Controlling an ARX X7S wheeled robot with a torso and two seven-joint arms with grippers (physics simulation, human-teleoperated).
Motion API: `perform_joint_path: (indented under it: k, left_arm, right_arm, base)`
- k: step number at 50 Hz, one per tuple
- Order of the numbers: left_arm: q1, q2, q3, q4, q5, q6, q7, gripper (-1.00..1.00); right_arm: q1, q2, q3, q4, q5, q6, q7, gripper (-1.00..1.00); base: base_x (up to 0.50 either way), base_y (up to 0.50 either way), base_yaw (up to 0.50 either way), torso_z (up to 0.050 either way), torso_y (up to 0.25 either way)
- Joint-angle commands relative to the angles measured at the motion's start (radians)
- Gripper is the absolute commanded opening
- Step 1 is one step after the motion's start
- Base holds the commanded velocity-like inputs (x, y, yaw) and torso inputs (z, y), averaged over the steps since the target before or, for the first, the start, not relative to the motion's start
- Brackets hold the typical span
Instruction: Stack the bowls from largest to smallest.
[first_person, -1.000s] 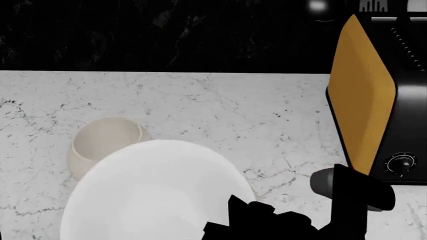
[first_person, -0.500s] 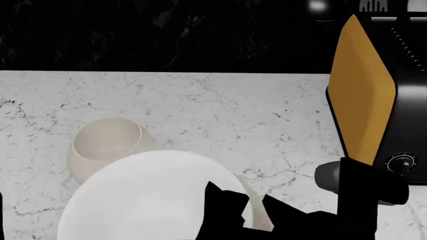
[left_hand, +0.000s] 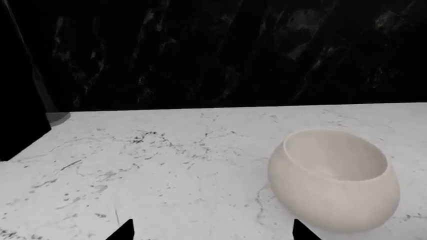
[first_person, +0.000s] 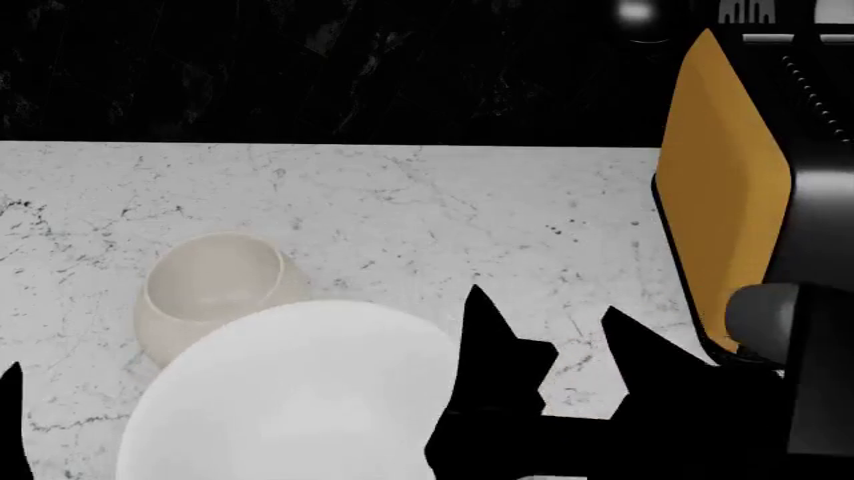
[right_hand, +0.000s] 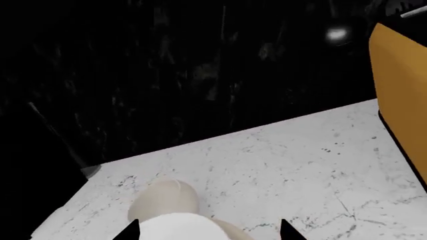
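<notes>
The white bowl (first_person: 300, 395) sits at the near edge of the marble counter (first_person: 441, 215) in the head view, wide and glossy, its rim filling the lower left of that view. Just behind it on its far left side stands the small cream bowl (first_person: 214, 290), tilted so its opening faces up and toward the back; the 2 look to be touching or nearly so, with the white rim overlapping the cream one's near side. From the left wrist view the cream bowl (left_hand: 333, 177) leans on the marble by itself, near the black wall (left_hand: 220, 50). The right wrist view shows the white bowl (right_hand: 180, 227) at the near edge with the cream bowl (right_hand: 163, 200) beyond it. The right gripper (first_person: 567, 335) hangs over the white bowl's right rim, its 2 dark fingers spread apart and holding nothing. Of the left gripper (left_hand: 210, 230) only 2 finger tips show, set well apart and empty. The black-and-orange toaster (first_person: 747, 190) stands at the counter's right side.
</notes>
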Motion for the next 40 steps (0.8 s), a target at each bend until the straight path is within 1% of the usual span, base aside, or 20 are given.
perform_joint_path:
  k: [1,2,3,4,5,7,8,10,11,12,13,15,18,19,21,23,28,34,38,40]
  left_arm:
    - [-0.403,-0.107,0.097,-0.191,-0.307,-0.248,-0.214,1.00]
    - [-0.441,-0.155,0.171,-0.233,-0.344,-0.248,-0.260,1.00]
    - [-0.484,-0.141,0.166,-0.287,-0.384,-0.246,-0.282,1.00]
    - [-0.525,-0.132,0.150,-0.369,-0.492,-0.248,-0.351,1.00]
    - [-0.563,-0.150,0.203,-0.408,-0.499,-0.244,-0.361,1.00]
    - [-0.622,-0.163,0.263,-0.473,-0.489,-0.234,-0.366,1.00]
    - [-0.655,-0.137,0.221,-0.547,-0.566,-0.246,-0.441,1.00]
    - [-0.742,-0.153,0.283,-0.644,-0.601,-0.241,-0.446,1.00]
    - [-0.786,-0.162,0.336,-0.703,-0.583,-0.233,-0.415,1.00]
    - [-0.803,-0.157,0.338,-0.736,-0.589,-0.226,-0.407,1.00]
    - [-0.828,-0.131,0.304,-0.808,-0.622,-0.229,-0.412,1.00]
    - [-0.884,-0.161,0.428,-0.891,-0.585,-0.223,-0.307,1.00]
    - [-0.949,-0.156,0.499,-1.017,-0.539,-0.201,-0.256,1.00]
    - [-0.980,-0.120,0.452,-1.115,-0.538,-0.222,-0.332,1.00]
    - [-1.026,-0.125,0.510,-1.166,-0.533,-0.201,-0.239,1.00]
    - [-1.050,-0.126,0.592,-1.204,-0.497,-0.190,-0.187,1.00]
    - [-1.115,-0.100,0.721,-1.348,-0.412,-0.125,-0.084,1.00]
    - [-1.195,-0.043,0.855,-1.547,-0.318,-0.033,0.063,1.00]
    - [-1.250,0.017,0.937,-1.708,-0.252,0.046,0.170,1.00]
    - [-1.298,0.062,1.004,-1.838,-0.198,0.094,0.254,1.00]
  right_arm:
    - [-0.082,-0.055,0.103,-0.070,-0.097,-0.003,-0.088,1.00]
    - [-0.086,-0.058,0.105,-0.072,-0.100,-0.004,-0.091,1.00]
    - [-0.096,-0.064,0.110,-0.077,-0.106,-0.003,-0.100,1.00]
    - [-0.106,-0.072,0.114,-0.082,-0.106,-0.007,-0.105,1.00]
    - [-0.117,-0.080,0.120,-0.087,-0.109,-0.010,-0.112,1.00]
    - [-0.135,-0.091,0.128,-0.091,-0.119,-0.011,-0.128,1.00]
    - [-0.143,-0.096,0.133,-0.094,-0.122,-0.013,-0.135,1.00]
    - [-0.160,-0.102,0.147,-0.102,-0.121,-0.018,-0.146,1.00]
    - [-0.165,-0.105,0.149,-0.102,-0.125,-0.018,-0.154,1.00]
    - [-0.165,-0.105,0.147,-0.099,-0.126,-0.017,-0.157,1.00]
    - [-0.158,-0.103,0.140,-0.090,-0.129,-0.012,-0.160,1.00]
    - [-0.153,-0.101,0.137,-0.087,-0.128,-0.013,-0.160,1.00]
    - [-0.160,-0.110,0.129,-0.081,-0.145,-0.003,-0.180,1.00]
    - [-0.161,-0.113,0.130,-0.079,-0.149,-0.004,-0.185,1.00]
    - [-0.177,-0.127,0.135,-0.080,-0.165,-0.003,-0.203,1.00]
    - [-0.200,-0.140,0.134,-0.084,-0.182,0.004,-0.222,1.00]
    - [-0.227,-0.158,0.130,-0.083,-0.211,0.013,-0.253,1.00]
    - [-0.241,-0.162,0.135,-0.080,-0.225,0.013,-0.272,1.00]
    - [-0.256,-0.162,0.139,-0.074,-0.235,0.014,-0.290,1.00]
    - [-0.251,-0.148,0.145,-0.072,-0.219,0.009,-0.282,1.00]
  base:
    - [0.00,0.00,0.00,0.000,0.000]
    - [0.00,0.00,0.00,0.000,0.000]
    - [0.00,0.00,0.00,0.000,0.000]
    - [0.00,0.00,0.00,0.000,0.000]
    - [0.00,0.00,0.00,0.000,0.000]
    - [0.00,0.00,0.00,0.000,0.000]
    - [0.00,0.00,0.00,0.000,0.000]
    - [0.00,0.00,0.00,0.000,0.000]
    - [0.00,0.00,0.00,0.000,0.000]
    - [0.00,0.00,0.00,0.000,0.000]
    - [0.00,0.00,0.00,0.000,0.000]
    - [0.00,0.00,0.00,0.000,0.000]
    - [0.00,0.00,0.00,0.000,0.000]
    - [0.00,0.00,0.00,0.000,0.000]
    - [0.00,0.00,0.00,0.000,0.000]
    - [0.00,0.00,0.00,0.000,0.000]
    - [0.00,0.00,0.00,0.000,0.000]
    - [0.00,0.00,0.00,0.000,0.000]
    - [0.00,0.00,0.00,0.000,0.000]
    - [0.00,0.00,0.00,0.000,0.000]
